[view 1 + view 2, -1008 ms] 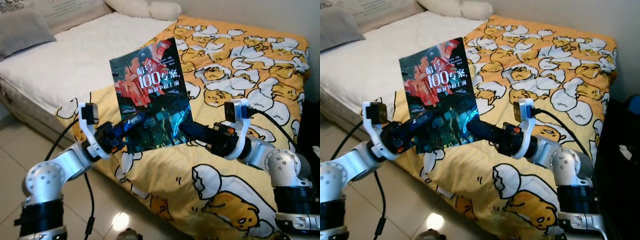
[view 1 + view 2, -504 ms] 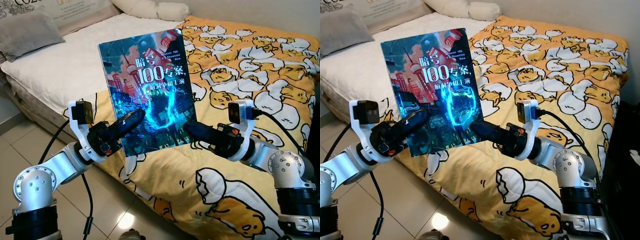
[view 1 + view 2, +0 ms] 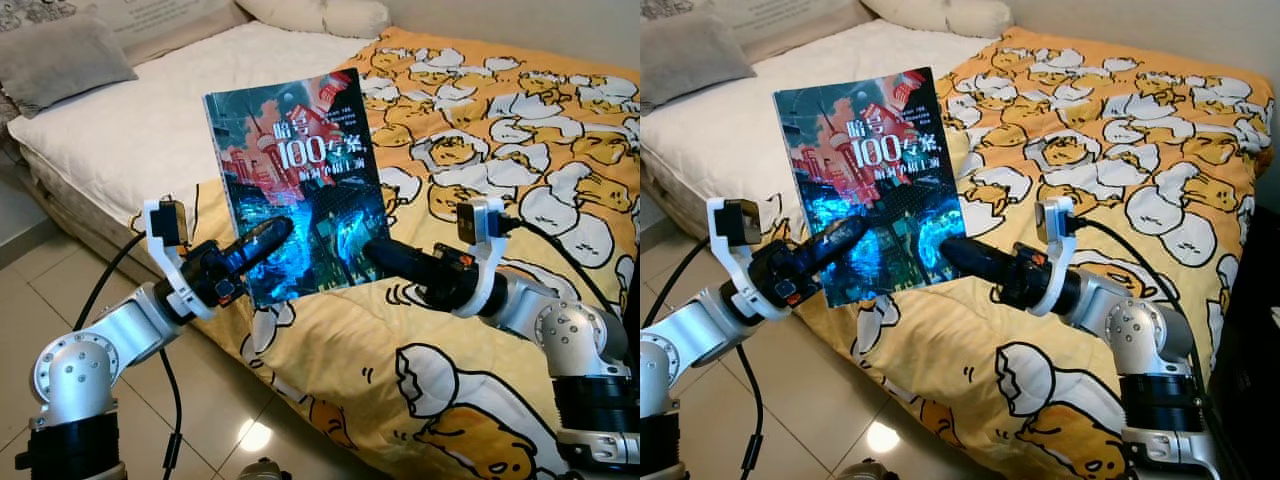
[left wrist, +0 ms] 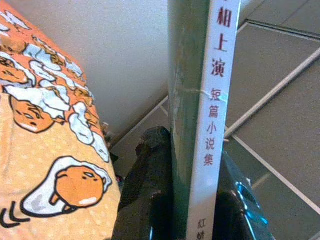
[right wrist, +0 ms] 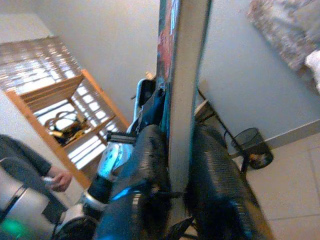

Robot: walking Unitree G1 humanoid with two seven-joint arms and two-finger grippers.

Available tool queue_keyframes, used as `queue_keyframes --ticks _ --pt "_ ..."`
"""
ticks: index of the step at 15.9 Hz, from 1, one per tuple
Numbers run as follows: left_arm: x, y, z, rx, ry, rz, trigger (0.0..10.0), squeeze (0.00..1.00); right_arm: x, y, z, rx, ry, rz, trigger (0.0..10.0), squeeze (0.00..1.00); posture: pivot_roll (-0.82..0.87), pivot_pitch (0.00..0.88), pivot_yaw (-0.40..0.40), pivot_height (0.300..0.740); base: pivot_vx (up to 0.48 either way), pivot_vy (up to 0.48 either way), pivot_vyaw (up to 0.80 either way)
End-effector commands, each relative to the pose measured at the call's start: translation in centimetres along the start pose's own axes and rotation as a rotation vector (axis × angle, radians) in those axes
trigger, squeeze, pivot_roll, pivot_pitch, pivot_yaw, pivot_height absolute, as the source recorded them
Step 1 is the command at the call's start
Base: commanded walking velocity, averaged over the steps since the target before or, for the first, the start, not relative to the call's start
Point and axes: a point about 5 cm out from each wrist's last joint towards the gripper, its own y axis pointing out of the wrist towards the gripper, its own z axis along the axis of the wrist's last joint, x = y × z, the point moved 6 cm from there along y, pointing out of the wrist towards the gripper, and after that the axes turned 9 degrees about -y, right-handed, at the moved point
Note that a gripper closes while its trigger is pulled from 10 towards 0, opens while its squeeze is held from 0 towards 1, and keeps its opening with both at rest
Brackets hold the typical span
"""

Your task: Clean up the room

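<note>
A paperback book (image 3: pixel 295 180) with a blue and red city cover stands upright in the air over the bed's near edge. My left gripper (image 3: pixel 275 232) is shut on its lower left side. My right gripper (image 3: pixel 375 250) is shut on its lower right corner. In the left wrist view the white spine (image 4: pixel 212 100) runs between the two black fingers (image 4: pixel 150 170). The right wrist view has the book's edge (image 5: pixel 185 75) clamped between the fingers (image 5: pixel 150 165).
Behind the book lies a bed with a yellow egg-print blanket (image 3: pixel 500 150), a bare white mattress (image 3: pixel 150 120) and a grey pillow (image 3: pixel 60 60). Tiled floor (image 3: pixel 230 400) is below my arms. In the right wrist view are a person (image 5: pixel 30 170), a wooden shelf (image 5: pixel 75 115) and a waste bin (image 5: pixel 252 147).
Both grippers have kept hold of the book, which rose and turned more face-on a second ago, then settled slightly lower. The head view has shifted a little.
</note>
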Motion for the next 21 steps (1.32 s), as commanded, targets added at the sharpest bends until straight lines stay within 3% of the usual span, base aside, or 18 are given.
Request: queue_keyframes --ticks 1,3,4,6,7,8,9,10,11,14,15,16,17,18,21 --pt "1.0 0.7 0.7 0.018 0.058 -0.024 0.0 0.0 -0.1 0.6 -0.7 -0.015 0.009 0.003 10.0 1.0 0.03 0.0 0.075 0.74 0.0 0.0 0.0" --pt "0.4 0.5 1.7 0.067 0.104 0.029 0.0 0.0 1.1 0.1 -0.8 -0.004 -0.014 -0.081 10.0 1.0 0.03 0.0 0.072 0.74 0.0 0.0 0.0" --pt "0.1 0.2 2.6 0.113 0.143 0.075 0.0 0.0 2.4 -0.9 -0.7 0.009 -0.045 -0.181 10.0 1.0 0.03 0.0 0.066 0.74 0.0 0.0 0.0" --pt "-0.6 -0.3 3.6 0.157 0.2 0.146 0.0 0.0 3.5 -2.2 -0.4 0.036 -0.073 -0.28 10.0 1.0 0.03 0.0 0.063 0.74 0.0 0.0 0.0" --pt "-2.1 -1.1 4.2 0.159 0.296 0.284 0.0 0.0 4.5 -3.4 -0.3 0.047 -0.101 -0.386 10.0 1.0 0.02 0.0 0.057 0.74 0.0 0.0 0.0" --pt "-2.8 -1.4 4.2 0.143 0.342 0.345 0.0 0.0 4.8 -3.8 -0.3 0.044 -0.113 -0.423 10.0 1.0 0.02 0.0 0.057 0.74 0.0 0.0 0.0" --pt "-4.1 -2.1 4.1 0.108 0.438 0.47 0.0 0.0 5.8 -4.8 -0.6 0.027 -0.151 -0.523 10.0 1.0 0.01 0.0 0.05 0.74 0.0 0.0 0.0" --pt "-4.5 -2.3 3.9 0.082 0.479 0.511 0.0 0.0 6.4 -5.3 -0.7 0.016 -0.184 -0.59 10.0 1.0 0.01 0.0 0.047 0.74 0.0 0.0 0.0" --pt "-5.5 -2.5 2.9 0.018 0.598 0.621 0.0 0.0 7.7 -6.3 -1.2 -0.003 -0.251 -0.755 10.0 1.0 0.0 0.0 0.044 0.74 0.0 0.0 0.0" --pt "-7.6 -3.9 2.0 -0.03 0.753 0.832 0.0 0.0 9.3 -8.0 -3.0 -0.034 -0.326 -1.043 10.0 1.0 -0.02 0.0 0.042 0.74 0.0 0.0 0.0" --pt "-7.8 -4.0 1.8 -0.029 0.795 0.855 0.0 0.0 9.6 -8.4 -3.9 -0.064 -0.33 -1.094 10.0 1.0 -0.02 0.0 0.042 0.74 0.0 0.0 0.0" --pt "-8.2 -4.4 1.5 -0.02 0.836 0.906 10.0 0.0 9.7 -8.8 -5.2 -0.124 -0.348 -1.158 10.0 1.0 -0.03 0.0 0.044 0.74 0.0 0.0 0.0" --pt "-8.5 -4.6 1.1 -0.011 0.846 0.944 10.0 0.0 9.4 -8.5 -6.0 -0.164 -0.385 -1.172 10.0 1.0 -0.03 0.0 0.046 0.74 0.0 0.0 0.0" --pt "-8.3 -4.4 0.9 -0.009 0.903 0.958 10.0 0.0 9.0 -8.2 -6.3 -0.163 -0.404 -1.183 10.0 0.0 -0.03 0.0 0.046 0.74 0.0 0.0 0.0" --pt "-8.4 -4.7 0.1 -0.01 0.94 0.985 10.0 0.0 8.8 -9.1 -7.0 -0.173 -0.392 -1.286 10.0 0.0 -0.03 0.0 0.05 0.74 0.0 0.139 -0.19"
